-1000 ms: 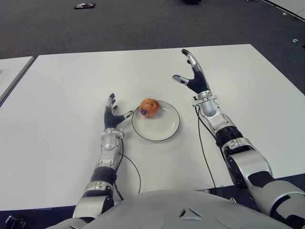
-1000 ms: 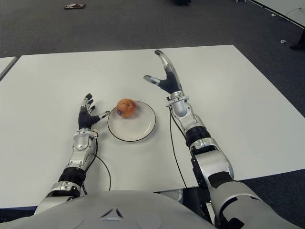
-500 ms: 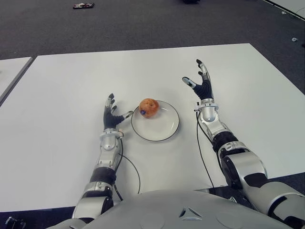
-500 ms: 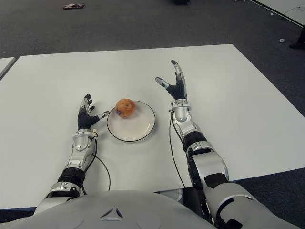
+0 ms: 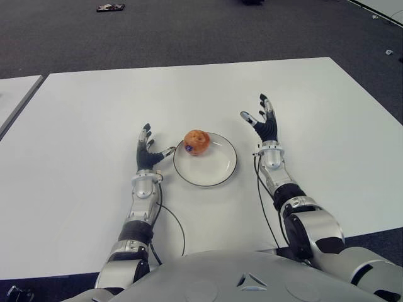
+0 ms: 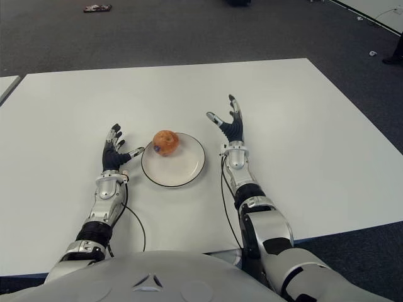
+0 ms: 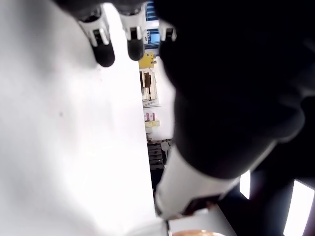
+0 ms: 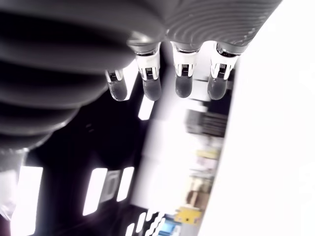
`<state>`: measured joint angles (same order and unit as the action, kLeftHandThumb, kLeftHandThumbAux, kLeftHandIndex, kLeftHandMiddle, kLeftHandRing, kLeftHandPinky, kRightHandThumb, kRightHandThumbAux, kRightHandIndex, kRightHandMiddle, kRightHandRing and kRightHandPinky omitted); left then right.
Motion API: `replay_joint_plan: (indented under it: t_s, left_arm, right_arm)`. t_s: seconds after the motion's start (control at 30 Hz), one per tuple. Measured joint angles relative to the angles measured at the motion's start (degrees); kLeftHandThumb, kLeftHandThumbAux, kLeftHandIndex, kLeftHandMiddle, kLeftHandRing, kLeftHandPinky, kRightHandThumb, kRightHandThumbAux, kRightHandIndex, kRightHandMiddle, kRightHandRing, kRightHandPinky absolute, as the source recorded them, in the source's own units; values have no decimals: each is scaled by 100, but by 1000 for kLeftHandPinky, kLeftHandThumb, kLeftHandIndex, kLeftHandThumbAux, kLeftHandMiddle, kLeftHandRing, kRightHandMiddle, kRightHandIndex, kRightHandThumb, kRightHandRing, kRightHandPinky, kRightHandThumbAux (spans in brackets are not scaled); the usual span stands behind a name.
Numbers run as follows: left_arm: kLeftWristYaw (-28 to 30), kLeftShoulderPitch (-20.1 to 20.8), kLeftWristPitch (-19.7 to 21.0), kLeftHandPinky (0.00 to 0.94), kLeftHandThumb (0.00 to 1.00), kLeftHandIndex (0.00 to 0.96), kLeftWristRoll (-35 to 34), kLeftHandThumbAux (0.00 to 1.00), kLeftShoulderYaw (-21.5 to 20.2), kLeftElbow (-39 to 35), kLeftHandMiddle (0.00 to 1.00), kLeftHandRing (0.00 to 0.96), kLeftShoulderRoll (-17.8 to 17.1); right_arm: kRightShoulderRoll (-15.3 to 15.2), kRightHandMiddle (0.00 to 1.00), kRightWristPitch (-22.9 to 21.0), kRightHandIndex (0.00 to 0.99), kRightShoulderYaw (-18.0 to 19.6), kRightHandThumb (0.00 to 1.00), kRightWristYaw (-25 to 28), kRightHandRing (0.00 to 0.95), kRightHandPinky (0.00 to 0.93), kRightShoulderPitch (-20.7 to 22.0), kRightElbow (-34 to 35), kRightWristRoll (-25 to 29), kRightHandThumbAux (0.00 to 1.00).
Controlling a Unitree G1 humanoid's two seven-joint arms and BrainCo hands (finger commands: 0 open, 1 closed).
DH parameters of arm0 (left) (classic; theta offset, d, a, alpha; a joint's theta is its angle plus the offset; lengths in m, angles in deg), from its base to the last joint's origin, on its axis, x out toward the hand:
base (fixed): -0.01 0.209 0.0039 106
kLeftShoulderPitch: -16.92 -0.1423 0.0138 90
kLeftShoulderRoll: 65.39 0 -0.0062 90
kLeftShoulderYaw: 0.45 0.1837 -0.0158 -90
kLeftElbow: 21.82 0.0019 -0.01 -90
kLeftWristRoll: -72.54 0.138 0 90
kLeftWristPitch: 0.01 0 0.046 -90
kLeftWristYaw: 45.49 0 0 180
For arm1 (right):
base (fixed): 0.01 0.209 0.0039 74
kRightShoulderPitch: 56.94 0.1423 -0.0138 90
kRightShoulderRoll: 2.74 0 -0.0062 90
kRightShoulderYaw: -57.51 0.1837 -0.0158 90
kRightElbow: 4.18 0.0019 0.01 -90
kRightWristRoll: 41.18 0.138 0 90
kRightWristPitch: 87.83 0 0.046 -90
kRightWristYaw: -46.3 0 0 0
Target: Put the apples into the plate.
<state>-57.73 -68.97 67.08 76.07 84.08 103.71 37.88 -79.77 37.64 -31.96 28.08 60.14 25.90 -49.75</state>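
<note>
One orange-red apple [image 5: 197,141] with a small sticker sits on the far left part of a white, dark-rimmed plate [image 5: 217,173] in the middle of the white table [image 5: 88,107]. My left hand [image 5: 148,153] shows just left of the plate, fingers spread and holding nothing. My right hand [image 5: 262,123] is to the right of the plate, fingers extended and empty. In the right wrist view the straight fingertips [image 8: 150,88] hold nothing.
The white table's far edge meets dark carpet [image 5: 189,31], where a small flat object [image 5: 111,7] lies at the far left. A second white table [image 5: 16,94] adjoins on the left. A black cable [image 5: 176,220] trails from my left arm.
My right hand has drawn back toward me and lowered, from beyond the plate's far right to beside its right rim. The left hand, apple and plate have not moved.
</note>
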Motion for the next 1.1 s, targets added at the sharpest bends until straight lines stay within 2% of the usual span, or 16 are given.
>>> replay_joint_plan:
  t_s: [0.2, 0.43, 0.73, 1.1]
  left_arm:
    - [42, -132, 300, 0, 0, 0, -6, 509, 14, -430, 0, 0, -3]
    - [75, -358, 788, 0, 0, 0, -11, 507, 32, -1128, 0, 0, 6]
    - [75, -571, 1148, 0, 0, 0, 57, 508, 119, -1705, 0, 0, 21]
    - [75, -626, 1302, 0, 0, 0, 91, 496, 197, -1952, 0, 0, 43]
  right_arm:
    - [177, 0, 1, 0, 80, 0, 202, 0, 2, -151, -200, 112, 626]
    - [187, 0, 5, 0, 117, 9, 369, 0, 8, -383, -132, 138, 653]
    - [217, 0, -36, 0, 98, 43, 591, 0, 18, -843, 481, 187, 680]
    - [270, 0, -583, 0, 54, 79, 866, 0, 18, -1117, 1105, 196, 688]
